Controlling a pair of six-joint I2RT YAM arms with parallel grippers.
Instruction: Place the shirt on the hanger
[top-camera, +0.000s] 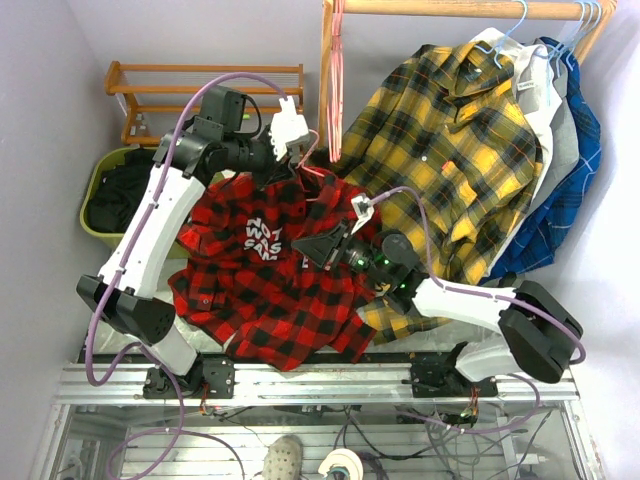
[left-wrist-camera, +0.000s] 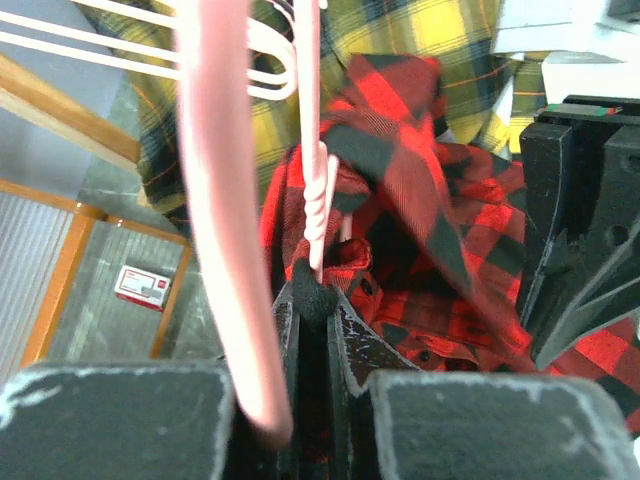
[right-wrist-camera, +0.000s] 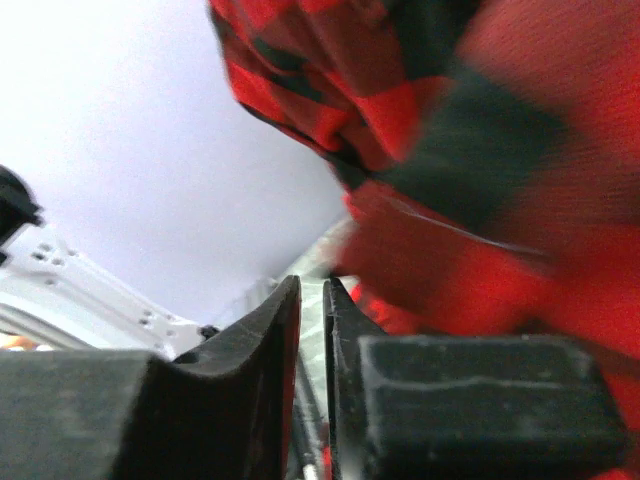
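Red-and-black plaid flannel shirt (top-camera: 262, 285) lay bunched just beyond the left pincer (left-wrist-camera: 315, 300), which clamped the twisted neck of the thin pink wire hanger (left-wrist-camera: 315, 195). The right pincer (top-camera: 328, 246), nearly shut, sat at its right side.

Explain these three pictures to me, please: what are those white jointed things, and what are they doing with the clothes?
Those are two robot arms, each ending in a two-finger gripper. The wide picture comes from a camera above; the other two from cameras on each wrist. A red-and-black plaid flannel shirt lies spread before them. The left gripper is clamped on the twisted neck of a thin pink wire hanger rising from the shirt. The right gripper sits against the cloth, fingers nearly closed; whether it pinches fabric is unclear.
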